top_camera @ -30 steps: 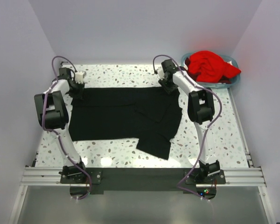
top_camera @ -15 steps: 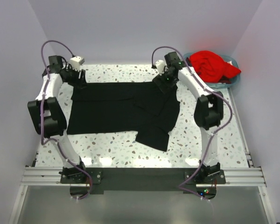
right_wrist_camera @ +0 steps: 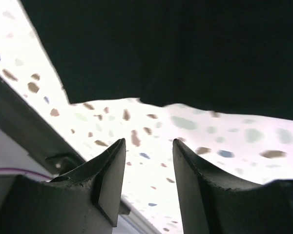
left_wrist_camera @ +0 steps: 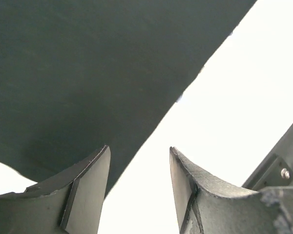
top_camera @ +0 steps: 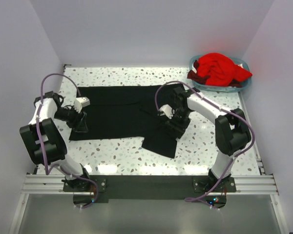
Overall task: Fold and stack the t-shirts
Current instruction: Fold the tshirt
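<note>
Dark-grey fingers of the left gripper stand apart with nothing between them. Just beyond their tips lies the black t-shirt, its edge running diagonally across the left wrist view, with the bright bench on the other side of that edge. From above, this gripper sits low at the shirt's left near corner. The right gripper is likewise spread and empty. Speckled bench surface shows beneath its tips, and the shirt's near edge lies a little past them, not touched. In the top view it hovers over the right part of the black t-shirt, where a loose flap of cloth trails toward the near side of the bench. The shirt is spread flat across the middle of the bench, between the two arms. Well apart from both grippers, at the far right corner, the red t-shirt is heaped in a light blue basket.
</note>
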Action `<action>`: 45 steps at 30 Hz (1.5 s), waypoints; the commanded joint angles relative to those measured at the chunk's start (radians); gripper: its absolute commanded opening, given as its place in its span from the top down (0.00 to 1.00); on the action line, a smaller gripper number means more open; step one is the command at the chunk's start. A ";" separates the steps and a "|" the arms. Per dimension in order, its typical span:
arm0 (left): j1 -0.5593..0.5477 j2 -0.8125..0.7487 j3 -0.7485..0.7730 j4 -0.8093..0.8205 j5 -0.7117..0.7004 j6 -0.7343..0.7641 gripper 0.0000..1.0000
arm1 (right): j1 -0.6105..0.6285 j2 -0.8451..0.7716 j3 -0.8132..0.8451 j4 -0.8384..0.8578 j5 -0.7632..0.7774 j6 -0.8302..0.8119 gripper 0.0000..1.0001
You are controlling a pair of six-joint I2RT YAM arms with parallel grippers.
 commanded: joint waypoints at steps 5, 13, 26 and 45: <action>0.007 -0.185 -0.138 -0.014 -0.038 0.103 0.44 | 0.151 -0.221 -0.205 0.115 -0.007 0.083 0.52; 0.062 -0.109 -0.113 -0.008 0.000 0.054 0.42 | 0.306 -0.252 -0.339 0.235 0.081 0.039 0.46; 0.194 0.016 0.021 -0.048 0.062 0.046 0.40 | 0.404 -0.215 -0.495 0.464 0.220 0.009 0.41; 0.235 -0.014 0.024 -0.106 -0.067 0.604 0.53 | 0.397 -0.292 -0.399 0.358 0.056 0.057 1.00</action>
